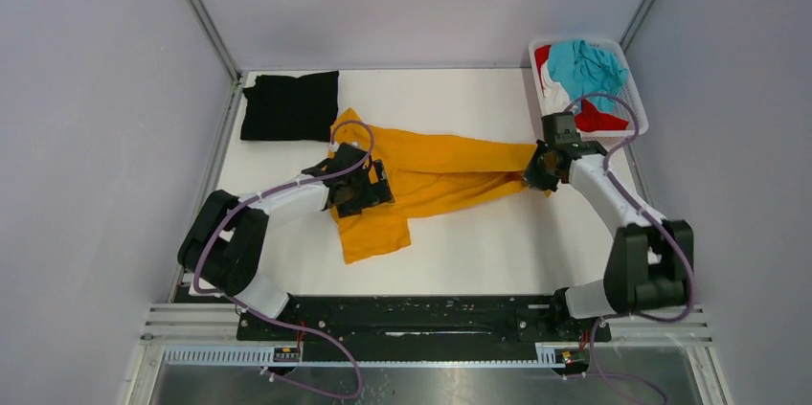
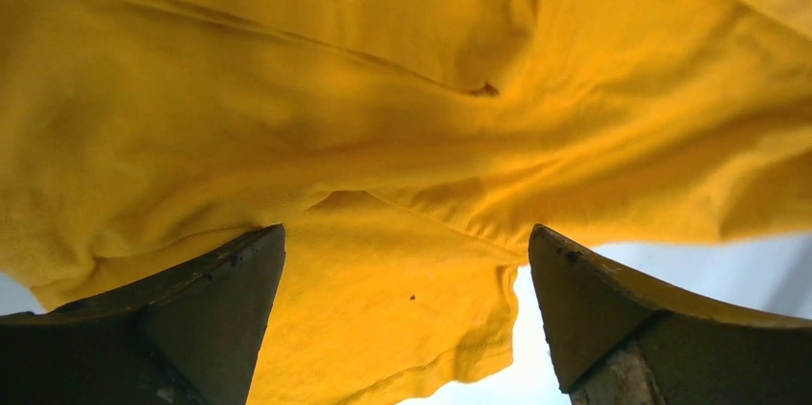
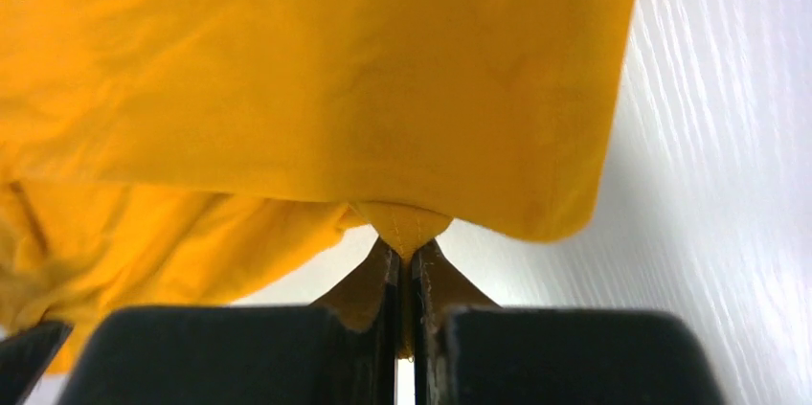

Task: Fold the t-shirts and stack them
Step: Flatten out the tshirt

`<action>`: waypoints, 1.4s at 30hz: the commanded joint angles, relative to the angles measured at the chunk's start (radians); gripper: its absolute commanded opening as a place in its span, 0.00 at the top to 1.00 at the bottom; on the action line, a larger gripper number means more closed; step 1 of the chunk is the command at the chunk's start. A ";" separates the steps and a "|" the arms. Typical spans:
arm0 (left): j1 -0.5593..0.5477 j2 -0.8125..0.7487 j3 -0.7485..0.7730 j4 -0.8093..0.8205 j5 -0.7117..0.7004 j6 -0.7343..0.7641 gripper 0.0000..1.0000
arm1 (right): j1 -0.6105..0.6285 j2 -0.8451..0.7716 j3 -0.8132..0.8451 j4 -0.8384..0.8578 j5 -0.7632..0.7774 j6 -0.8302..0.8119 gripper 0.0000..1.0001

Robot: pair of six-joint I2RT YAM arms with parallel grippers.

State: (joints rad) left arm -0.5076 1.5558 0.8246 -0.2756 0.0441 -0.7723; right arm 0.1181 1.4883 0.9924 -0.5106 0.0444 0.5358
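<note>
The orange shirt (image 1: 431, 170) is lying crumpled across the middle of the desk (image 1: 479, 242), stretching from its wide bunched end toward 9 o'clock to a narrow drawn-out tip toward 3 o'clock. The right end effector (image 3: 404, 252) is sitting at that tip with its jaws pressed together, pinching a small fold of the shirt's edge between them. The left end effector (image 2: 402, 242) is hanging over the bunched end with its jaws spread wide and nothing caught between them (from its wrist view I am seeing only orange cloth beyond the fingers, and I cannot tell whether they are touching it). The black shirt (image 1: 290, 105) is lying folded flat in the 11 o'clock corner, just beside the orange one. The basket (image 1: 632, 89) is standing in the 1 o'clock corner, holding the teal shirt (image 1: 584, 65) heaped on top, the red shirt (image 1: 598, 120) under it, and a scrap of the white shirt (image 1: 553, 97) showing.
</note>
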 commanded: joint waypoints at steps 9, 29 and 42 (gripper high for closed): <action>0.060 -0.039 0.012 -0.128 -0.113 0.050 0.01 | -0.143 -0.157 -0.222 -0.331 -0.010 -0.010 0.77; 0.058 -0.561 -0.248 -0.520 -0.170 -0.182 0.01 | -0.145 -0.468 -0.311 -0.266 -0.038 -0.023 0.23; -0.005 -0.426 -0.329 -0.305 -0.079 -0.214 0.24 | -0.144 -0.406 -0.401 -0.120 -0.105 0.010 0.27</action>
State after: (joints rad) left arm -0.4927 1.0657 0.5076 -0.6960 -0.0799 -0.9470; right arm -0.0254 1.0756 0.5968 -0.6918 -0.0402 0.5304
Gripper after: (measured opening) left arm 0.811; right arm 0.733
